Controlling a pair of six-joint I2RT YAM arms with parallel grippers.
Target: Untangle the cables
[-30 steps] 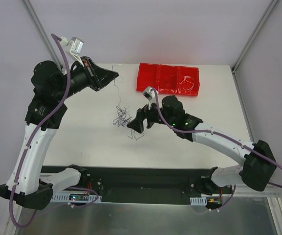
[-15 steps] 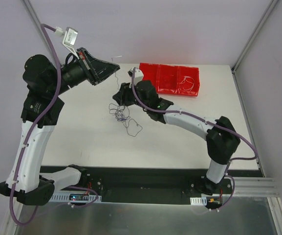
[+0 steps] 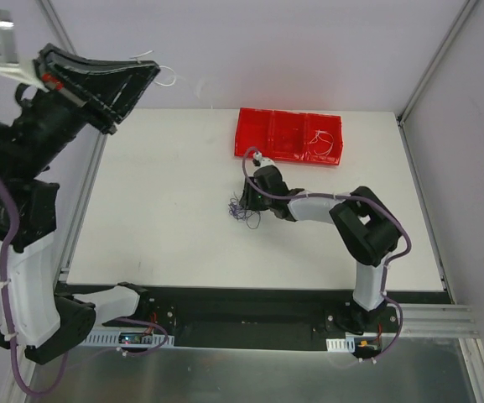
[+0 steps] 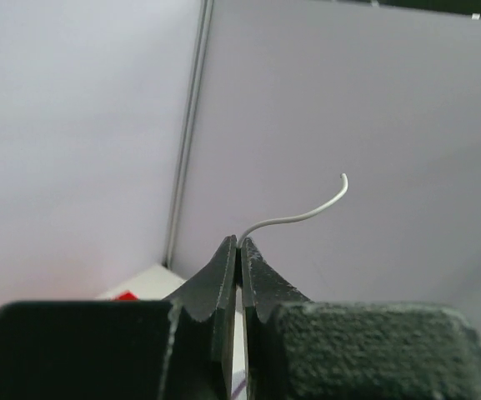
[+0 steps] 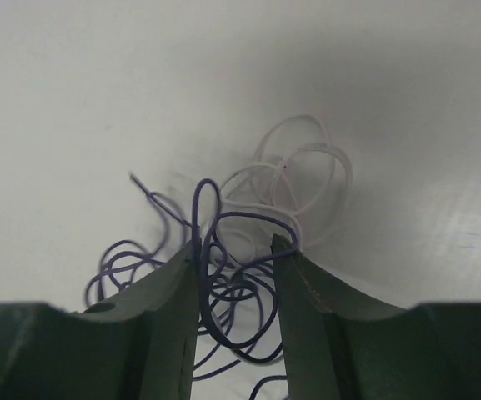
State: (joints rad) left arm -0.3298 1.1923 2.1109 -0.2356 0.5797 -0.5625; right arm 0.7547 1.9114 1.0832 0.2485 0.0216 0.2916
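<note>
My left gripper [image 4: 239,243] is clenched on the white cable [image 4: 298,217], whose end curls beyond its tips. My right gripper [image 5: 236,246] is released, with purple cable [image 5: 206,182] loops between its jaws. Closing there may trap several loops and tighten the knot.

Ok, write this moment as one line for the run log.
left gripper: shut on white cable, held high | right gripper: open around cable clump on table | untangling unfinished

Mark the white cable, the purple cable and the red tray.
white cable [image 4: 298,217]: left wrist view, mid-strand.
purple cable [image 5: 207,182]: right wrist view, top of loop.
red tray [image 3: 252,133]: top external view, left compartment floor.
</note>
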